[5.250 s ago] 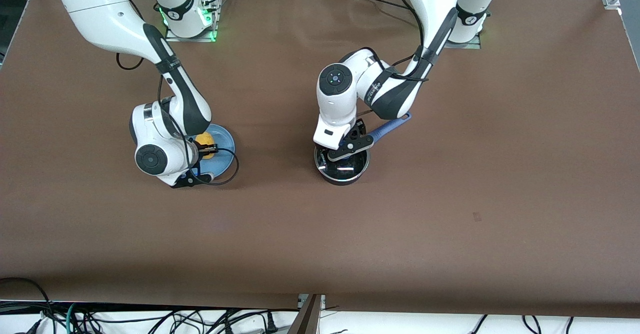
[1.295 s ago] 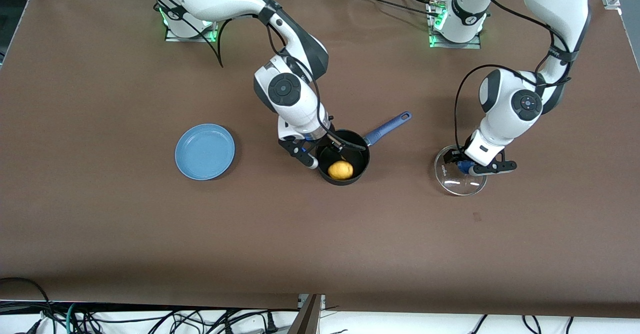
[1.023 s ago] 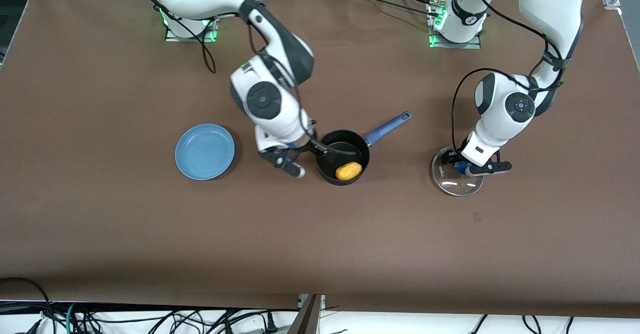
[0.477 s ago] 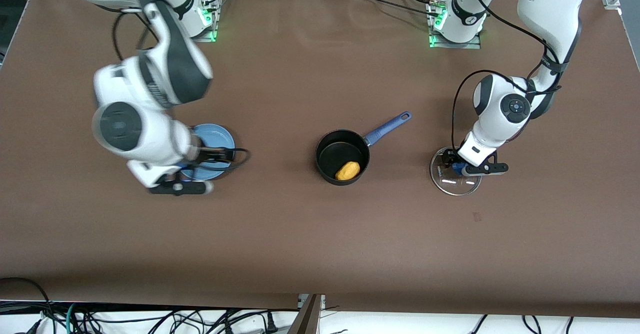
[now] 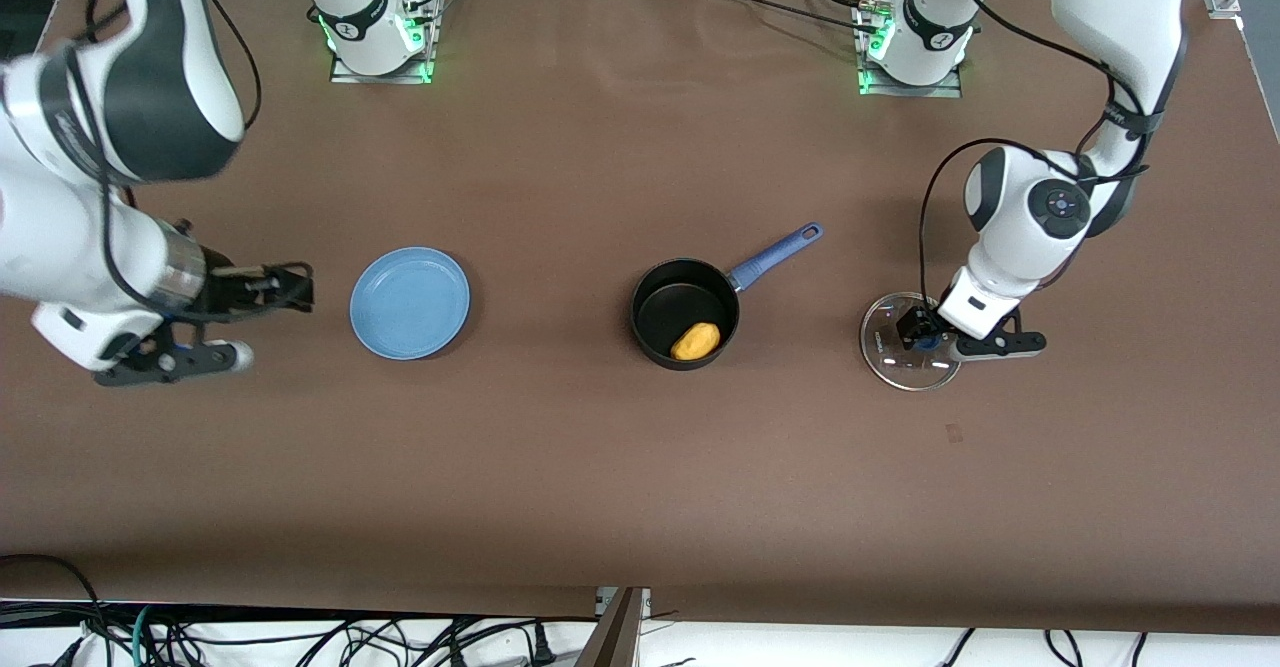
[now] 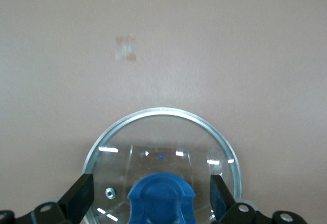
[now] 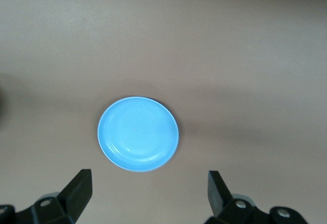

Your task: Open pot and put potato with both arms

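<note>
The black pot (image 5: 662,307) stands open mid-table, its blue handle (image 5: 776,252) pointing toward the left arm's base. The yellow-orange potato (image 5: 696,340) lies inside it. The glass lid (image 5: 893,357) lies flat on the table toward the left arm's end. My left gripper (image 5: 922,334) is low over the lid. In the left wrist view this gripper (image 6: 152,185) is open, with the lid's blue knob (image 6: 161,203) between its fingers and the lid's rim (image 6: 163,112) showing. My right gripper (image 5: 285,287) is open and empty, up over the table beside the blue plate; it also shows in the right wrist view (image 7: 148,182).
The flat blue plate (image 5: 410,302) sits empty toward the right arm's end of the table and shows in the right wrist view (image 7: 138,132). A small dark mark (image 5: 954,434) on the brown tabletop is nearer the front camera than the lid.
The right arm has swung away from the pot, past the plate, toward its own end of the table and risen. The potato stays in the pot. The left gripper stays over the lid.
</note>
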### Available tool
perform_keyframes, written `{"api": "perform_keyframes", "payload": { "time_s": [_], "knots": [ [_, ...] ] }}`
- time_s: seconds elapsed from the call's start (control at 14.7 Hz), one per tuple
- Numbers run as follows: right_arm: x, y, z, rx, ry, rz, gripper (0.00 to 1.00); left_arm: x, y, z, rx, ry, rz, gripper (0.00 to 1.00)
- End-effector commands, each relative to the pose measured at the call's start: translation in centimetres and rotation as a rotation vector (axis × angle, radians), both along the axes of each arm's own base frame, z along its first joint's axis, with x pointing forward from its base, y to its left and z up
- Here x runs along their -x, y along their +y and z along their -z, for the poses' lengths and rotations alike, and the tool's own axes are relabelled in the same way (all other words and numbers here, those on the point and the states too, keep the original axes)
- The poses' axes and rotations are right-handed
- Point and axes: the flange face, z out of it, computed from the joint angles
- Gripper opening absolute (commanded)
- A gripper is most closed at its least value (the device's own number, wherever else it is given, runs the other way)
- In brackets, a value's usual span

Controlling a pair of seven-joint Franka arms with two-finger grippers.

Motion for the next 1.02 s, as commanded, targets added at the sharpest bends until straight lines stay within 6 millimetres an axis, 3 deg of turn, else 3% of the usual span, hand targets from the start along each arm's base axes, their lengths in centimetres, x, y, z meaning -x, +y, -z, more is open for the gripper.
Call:
{"api": "perform_keyframes", "payload": {
  "time_s": [0.0,0.2,0.34,0.61,0.95],
  "knots": [
    [2.8,-0.4,-2.9,0.035,-0.013,-0.017,1.0,-1.3,0.1,-4.8,-0.021,0.02,0.017,1.0],
    [4.8,-2.2,-6.7,0.053,-0.049,-0.001,1.0,-3.4,0.1,-9.9,-0.036,0.086,0.012,1.0],
    [6.0,-2.3,-8.2,0.055,-0.068,0.001,1.0,-4.5,0.0,-13.9,-0.041,0.127,0.008,1.0],
    [7.8,-3.2,-6.5,0.052,-0.01,0.044,1.0,-5.4,-0.1,-21.2,-0.035,0.147,-0.002,1.0],
    [8.9,-3.4,-5.8,0.013,0.018,0.117,1.0,-5.9,0.5,-28.4,0.0,0.159,-0.03,1.0]
  ]
}}
